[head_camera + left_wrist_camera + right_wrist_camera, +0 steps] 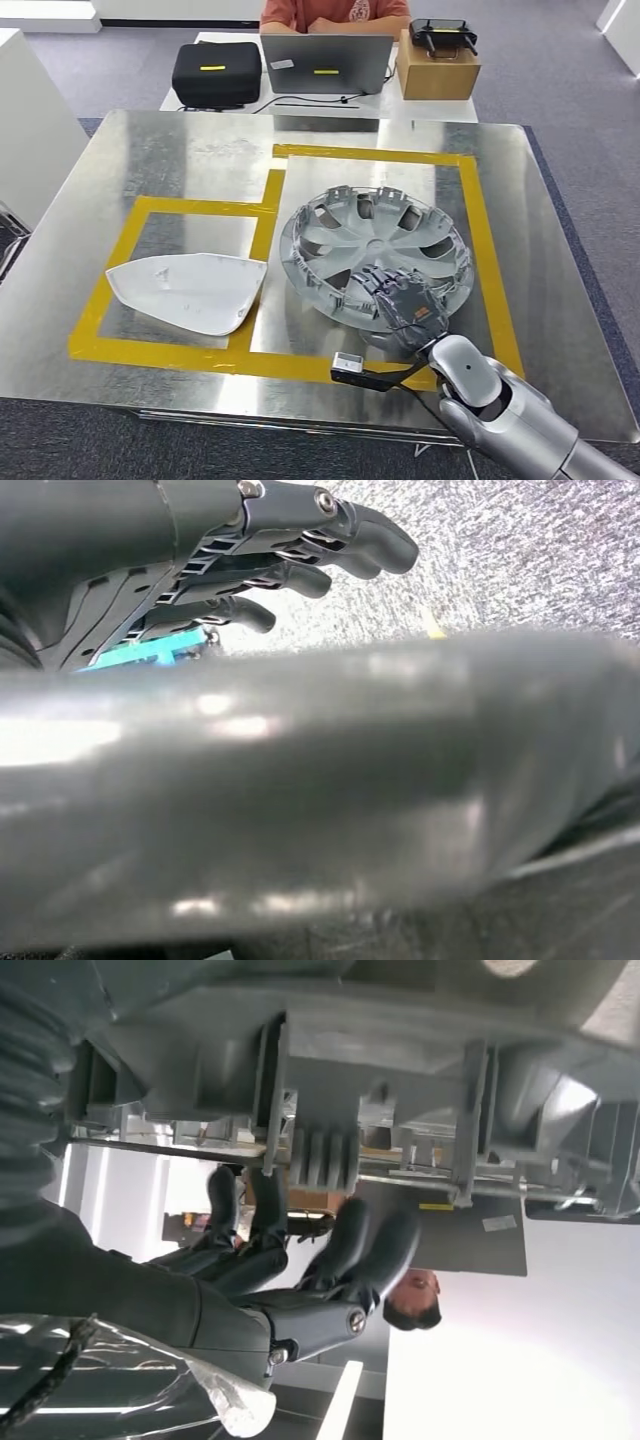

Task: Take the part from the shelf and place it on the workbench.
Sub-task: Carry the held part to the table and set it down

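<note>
A grey wheel cover [377, 250] lies inner side up on the metal workbench [189, 150], inside the right-hand yellow-taped field. My right hand [404, 300] reaches in from the near right, and its dark fingers curl over the cover's near rim. Seen from the right wrist, the fingers [347, 1245] press against the ribbed rim of the wheel cover [377, 1050]. My left hand [249, 560] hangs over grey carpet, fingers stretched out and slightly apart, holding nothing.
A white mirror shell [189, 290] lies in the left taped field. Behind the bench is a white table with a black case [216, 70], a laptop [326, 62] and a cardboard box [438, 68]; a person [332, 12] sits there. A white cabinet [30, 130] stands at left.
</note>
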`<act>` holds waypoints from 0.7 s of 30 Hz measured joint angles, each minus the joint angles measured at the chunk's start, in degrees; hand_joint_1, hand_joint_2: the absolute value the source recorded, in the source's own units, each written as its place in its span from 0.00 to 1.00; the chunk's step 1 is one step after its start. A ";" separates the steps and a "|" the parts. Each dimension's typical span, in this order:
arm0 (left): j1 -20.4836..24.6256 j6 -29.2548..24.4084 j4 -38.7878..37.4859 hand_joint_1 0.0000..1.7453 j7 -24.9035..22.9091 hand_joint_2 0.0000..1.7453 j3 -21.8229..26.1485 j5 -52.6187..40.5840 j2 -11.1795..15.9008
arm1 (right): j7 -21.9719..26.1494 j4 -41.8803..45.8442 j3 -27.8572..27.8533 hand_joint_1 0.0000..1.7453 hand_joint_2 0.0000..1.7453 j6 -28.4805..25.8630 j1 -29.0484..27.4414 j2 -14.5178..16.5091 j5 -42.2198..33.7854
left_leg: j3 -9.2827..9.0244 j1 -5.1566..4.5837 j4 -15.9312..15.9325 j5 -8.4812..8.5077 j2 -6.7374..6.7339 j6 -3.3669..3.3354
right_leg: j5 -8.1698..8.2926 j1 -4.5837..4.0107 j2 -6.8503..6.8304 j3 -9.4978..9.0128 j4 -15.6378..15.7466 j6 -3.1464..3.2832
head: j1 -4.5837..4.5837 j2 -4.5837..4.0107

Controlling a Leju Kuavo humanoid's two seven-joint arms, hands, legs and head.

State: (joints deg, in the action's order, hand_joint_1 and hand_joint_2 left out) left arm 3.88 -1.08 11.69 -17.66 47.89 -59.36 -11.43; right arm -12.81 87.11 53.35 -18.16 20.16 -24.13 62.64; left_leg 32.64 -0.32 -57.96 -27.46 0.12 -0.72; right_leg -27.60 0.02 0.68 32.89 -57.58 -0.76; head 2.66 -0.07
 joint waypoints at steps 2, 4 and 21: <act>0.02 -0.14 0.00 0.00 0.26 0.00 0.01 0.02 0.02 | -0.17 -0.11 -0.01 0.00 0.00 -0.41 -0.08 0.00 0.14 | 0.00 0.00 0.00 0.00 0.00 0.00 | 0.00 0.00 0.00 0.00 0.00 0.00 | 0.01 0.00; 0.02 0.05 0.00 0.00 0.80 0.00 0.04 0.10 0.00 | -0.51 -0.14 -0.14 0.00 0.00 -2.17 -0.45 0.01 0.85 | 0.00 0.00 0.00 0.00 0.00 0.00 | 0.00 0.00 0.00 0.00 0.00 0.00 | 0.01 0.00; -0.14 7.13 0.00 0.00 5.96 0.00 0.93 -0.84 1.43 | 50.91 21.88 -27.42 0.00 0.00 -21.74 -19.75 24.07 -2.30 | -0.01 0.11 0.05 0.00 0.02 0.03 | -0.10 -0.11 -0.01 0.03 -0.05 0.12 | -0.02 0.00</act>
State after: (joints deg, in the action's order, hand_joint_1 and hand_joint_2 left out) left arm 3.74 6.04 11.69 -11.70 48.83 -60.20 -10.00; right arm 38.09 108.99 25.94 -39.90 0.41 -0.06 60.34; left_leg 32.62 -0.21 -57.91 -27.46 0.14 -0.69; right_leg -27.69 -0.09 0.67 32.92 -57.63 -0.64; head 2.64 -0.07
